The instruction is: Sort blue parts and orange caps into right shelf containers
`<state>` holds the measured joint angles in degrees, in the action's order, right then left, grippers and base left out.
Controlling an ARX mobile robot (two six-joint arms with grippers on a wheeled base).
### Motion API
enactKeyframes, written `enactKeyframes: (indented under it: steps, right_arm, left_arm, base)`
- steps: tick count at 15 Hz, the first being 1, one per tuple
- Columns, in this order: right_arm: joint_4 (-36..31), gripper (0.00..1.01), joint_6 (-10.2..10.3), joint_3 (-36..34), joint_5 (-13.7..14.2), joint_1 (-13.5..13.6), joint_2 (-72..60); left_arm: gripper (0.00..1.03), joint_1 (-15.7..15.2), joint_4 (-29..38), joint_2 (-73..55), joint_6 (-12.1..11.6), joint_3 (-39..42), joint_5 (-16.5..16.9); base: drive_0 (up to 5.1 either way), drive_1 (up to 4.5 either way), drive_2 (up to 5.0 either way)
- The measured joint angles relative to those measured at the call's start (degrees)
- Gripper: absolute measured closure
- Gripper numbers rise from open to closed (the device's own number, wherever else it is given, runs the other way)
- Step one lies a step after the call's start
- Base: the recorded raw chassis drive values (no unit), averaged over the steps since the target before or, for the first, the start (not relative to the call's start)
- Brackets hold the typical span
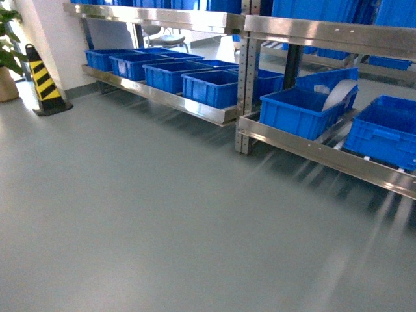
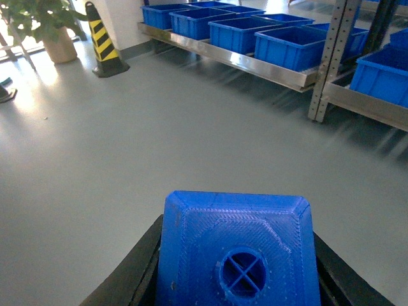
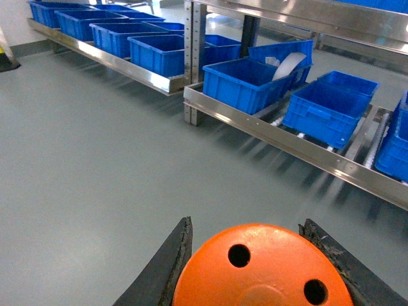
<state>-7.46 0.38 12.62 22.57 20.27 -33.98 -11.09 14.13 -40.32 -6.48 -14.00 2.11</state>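
Blue part [image 2: 237, 252] and orange cap [image 3: 262, 268] sit between jaws.

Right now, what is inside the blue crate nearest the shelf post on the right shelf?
A curved white sheet-like thing sticks up from the back of that blue crate and leans on the tilted crate behind it. The crate's front wall hides its floor, so anything lying lower cannot be seen.

Crates [image 1: 302, 114] on shelf [image 1: 312, 151], right

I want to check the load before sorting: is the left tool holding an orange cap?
No, the left wrist view shows the left tool closed around a blue part with a round hole in its top.
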Motion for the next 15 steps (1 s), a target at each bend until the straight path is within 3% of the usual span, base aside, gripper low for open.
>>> enactKeyframes:
  steps: [15]
  right_arm:
    - [0.0, 0.59, 0.02, 0.0, 0.0, 0.0, 0.02]
  left_arm:
    - [0.59, 0.0, 0.02, 0.0, 0.0, 0.0, 0.02]
  base:
    - [-1.5, -1.48, -1.5]
